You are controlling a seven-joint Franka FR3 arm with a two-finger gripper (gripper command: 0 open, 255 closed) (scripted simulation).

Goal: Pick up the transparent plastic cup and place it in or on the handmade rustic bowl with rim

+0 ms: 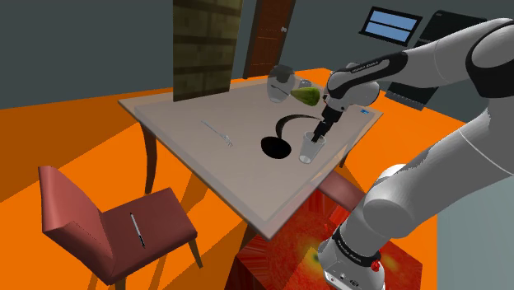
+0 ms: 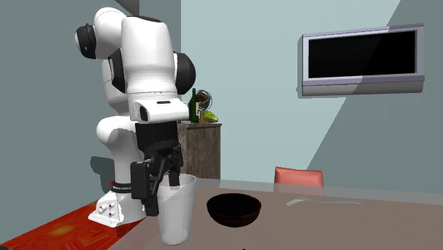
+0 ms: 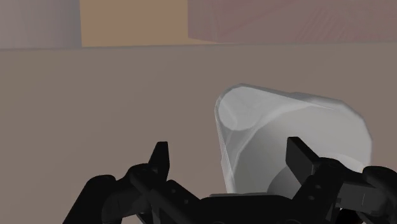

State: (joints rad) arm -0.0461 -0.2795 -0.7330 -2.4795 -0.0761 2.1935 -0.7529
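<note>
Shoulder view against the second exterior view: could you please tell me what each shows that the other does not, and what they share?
The shoulder view gives a red chair at its lower left with a slim utensil on the seat, and a brown door. The second exterior view gives a dark bottle on a cabinet behind the arm. Both show the clear cup upright on the table beside the dark bowl, the open gripper at the cup's rim, and a fork.
</note>
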